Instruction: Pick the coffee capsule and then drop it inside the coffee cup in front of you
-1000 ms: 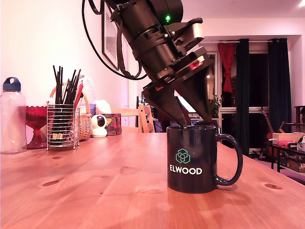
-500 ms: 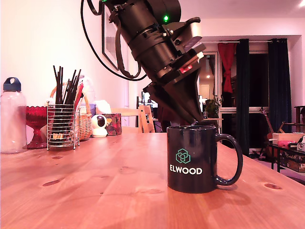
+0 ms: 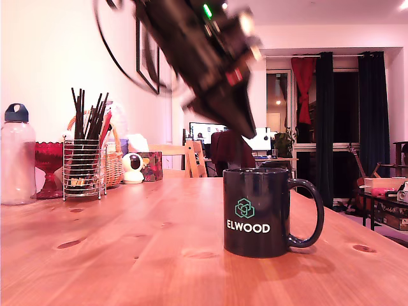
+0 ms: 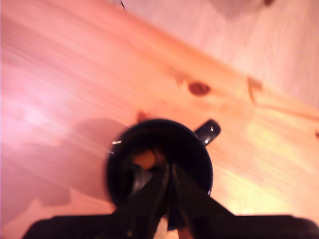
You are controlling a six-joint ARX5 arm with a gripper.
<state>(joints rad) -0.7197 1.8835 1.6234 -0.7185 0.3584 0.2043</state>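
The black coffee cup with white "ELWOOD" lettering stands on the wooden table, its handle towards the exterior view's right. My gripper hangs blurred above the rim, a little to the exterior view's left, with its fingers drawn together and nothing between them. In the wrist view I look down past the fingertips into the cup. A tan-brown coffee capsule lies inside it on the bottom.
At the exterior view's far left stand a clear bottle, a red glass bowl, a wire holder of dark sticks, a basket and a small white camera. A wooden chair is behind the table.
The gripper has risen from the cup's mouth and moved to the exterior view's left. Its fingers went from spread wide to drawn together.
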